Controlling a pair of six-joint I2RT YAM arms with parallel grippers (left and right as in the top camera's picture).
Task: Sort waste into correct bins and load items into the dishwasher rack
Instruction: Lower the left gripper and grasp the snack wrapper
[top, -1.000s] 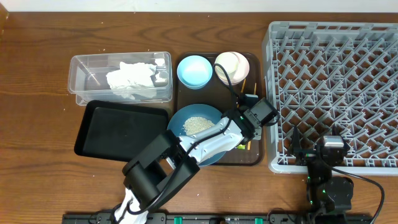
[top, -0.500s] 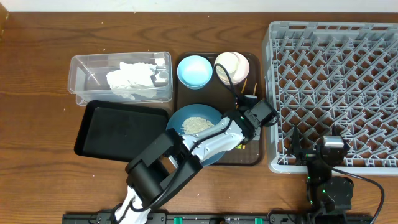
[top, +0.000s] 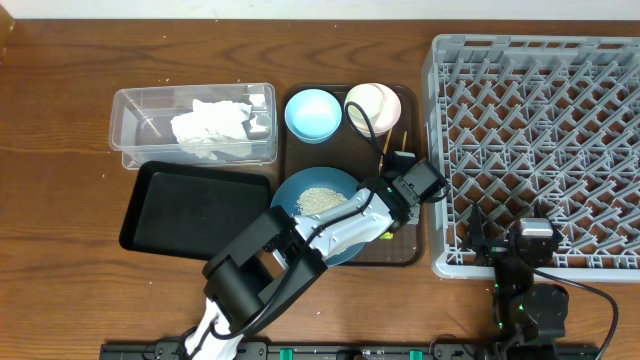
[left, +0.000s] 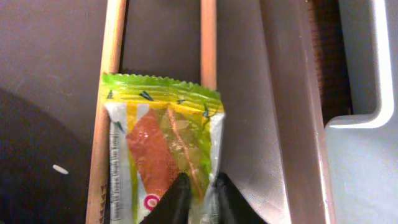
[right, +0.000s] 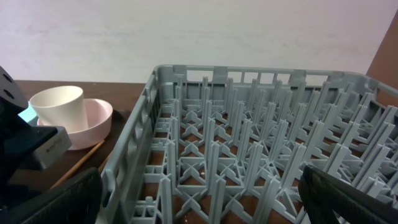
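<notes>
My left gripper is closing on the lower edge of the yellow-green snack wrapper, which lies across two wooden chopsticks on the brown serving tray. In the overhead view this gripper is at the tray's right side, beside the dark-blue plate that holds rice. The clear tub holds the white napkin. The black tray lies in front of it. My right gripper is open over the front edge of the grey rack.
A light-blue bowl and a pink bowl with a white cup in it stand at the back of the serving tray. The rack fills the right side of the table.
The left wrist has shifted very slightly over the tray's right side. The right arm has not moved.
</notes>
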